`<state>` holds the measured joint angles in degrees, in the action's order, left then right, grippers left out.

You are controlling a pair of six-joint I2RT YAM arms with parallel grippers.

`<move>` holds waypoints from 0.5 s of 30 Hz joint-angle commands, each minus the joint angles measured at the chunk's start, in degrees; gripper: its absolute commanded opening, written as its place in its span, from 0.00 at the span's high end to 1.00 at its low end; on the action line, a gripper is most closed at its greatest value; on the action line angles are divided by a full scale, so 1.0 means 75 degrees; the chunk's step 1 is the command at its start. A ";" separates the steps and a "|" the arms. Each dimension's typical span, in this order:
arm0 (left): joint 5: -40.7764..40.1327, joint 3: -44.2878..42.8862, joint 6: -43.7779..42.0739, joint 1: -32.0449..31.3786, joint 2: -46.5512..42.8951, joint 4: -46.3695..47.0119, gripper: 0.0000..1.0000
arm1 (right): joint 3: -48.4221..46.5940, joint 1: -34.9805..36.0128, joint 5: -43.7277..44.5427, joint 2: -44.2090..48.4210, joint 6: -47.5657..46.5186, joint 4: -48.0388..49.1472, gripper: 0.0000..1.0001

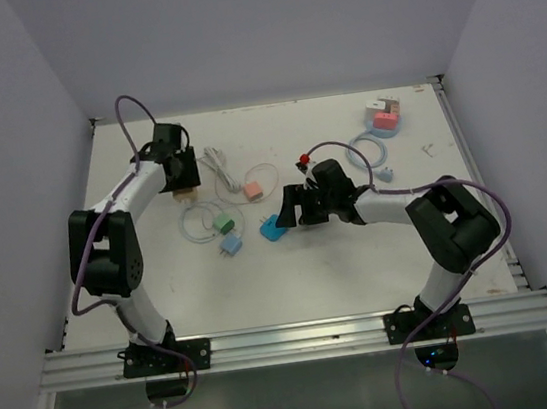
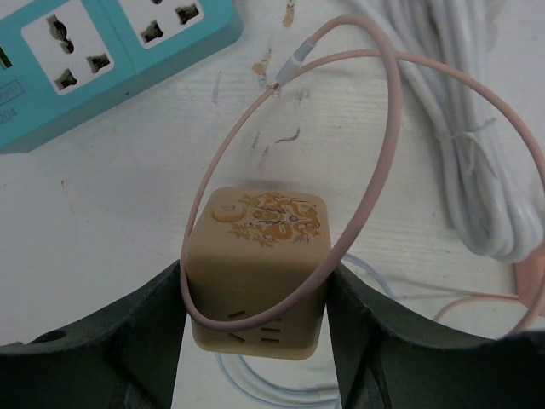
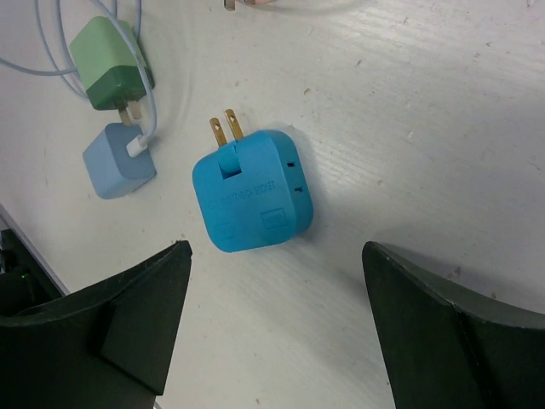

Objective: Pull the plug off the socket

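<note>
My left gripper is shut on a tan cube socket with a gold pattern on top; both fingers press its sides. A pink cable loops across the cube's front slots. In the top view the cube sits under the left gripper at the far left. A blue plug adapter lies loose on the table, its two brass prongs bare. My right gripper is open and empty just short of it. In the top view the right gripper hovers beside the blue plug.
A teal power strip lies beyond the cube. A white cable bundle lies to its right. A green charger and a light blue charger lie beside the blue plug. A pink-and-white cube stands at the back right.
</note>
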<state>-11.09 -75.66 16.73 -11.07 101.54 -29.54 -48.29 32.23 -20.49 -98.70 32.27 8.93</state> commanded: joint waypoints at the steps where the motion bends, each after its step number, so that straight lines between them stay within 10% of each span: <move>1: 0.0588 -0.0691 -0.0414 0.0386 0.0640 -0.0396 0.62 | 0.0099 -0.0008 0.0552 0.0421 -0.0225 -0.0054 0.14; 15: 0.0179 -0.0952 -0.0602 0.0691 0.0303 -0.0807 0.11 | -0.0205 -0.0090 0.1991 0.1088 -0.0740 -0.1096 0.12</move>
<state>-7.86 -81.43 12.88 -6.70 109.97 -34.33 -47.77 32.05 -11.27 -93.65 29.08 3.79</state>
